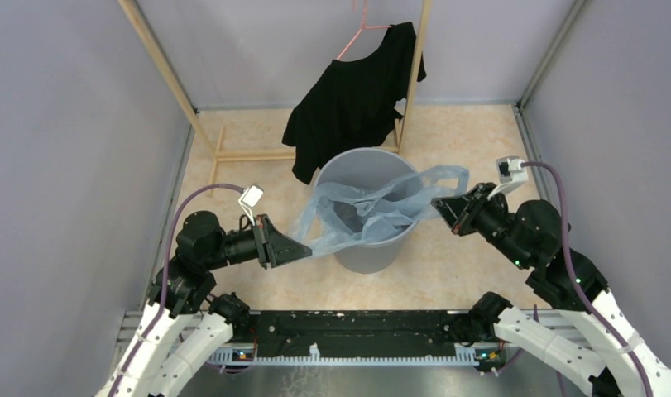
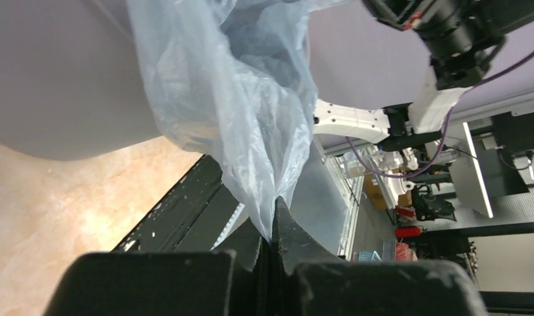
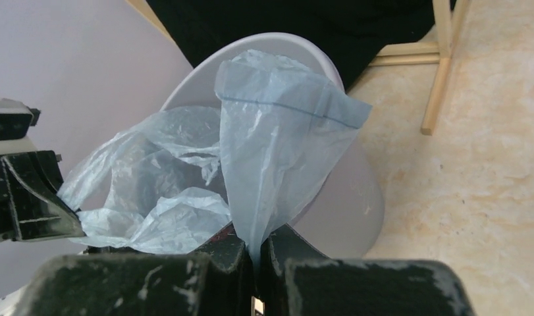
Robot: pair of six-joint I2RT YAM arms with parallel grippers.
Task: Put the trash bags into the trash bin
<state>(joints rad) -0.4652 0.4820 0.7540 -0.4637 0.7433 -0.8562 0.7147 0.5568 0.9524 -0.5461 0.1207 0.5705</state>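
Note:
The pale blue trash bag (image 1: pixel 373 207) is stretched across the mouth of the round grey trash bin (image 1: pixel 369 248), its middle sagging inside. My left gripper (image 1: pixel 303 248) is shut on the bag's left edge, just left of the bin. My right gripper (image 1: pixel 438 203) is shut on the bag's right edge, just right of the rim. In the left wrist view the film (image 2: pixel 244 112) runs up from the closed jaws beside the bin wall (image 2: pixel 60 79). In the right wrist view the film (image 3: pixel 277 151) rises from the closed jaws over the bin (image 3: pixel 346 204).
A black shirt (image 1: pixel 352 99) on a pink hanger (image 1: pixel 357 29) hangs from a wooden rack (image 1: pixel 249 153) right behind the bin. Grey walls (image 1: pixel 67 165) close the left, right and back. A black rail (image 1: pixel 357 331) runs along the near edge.

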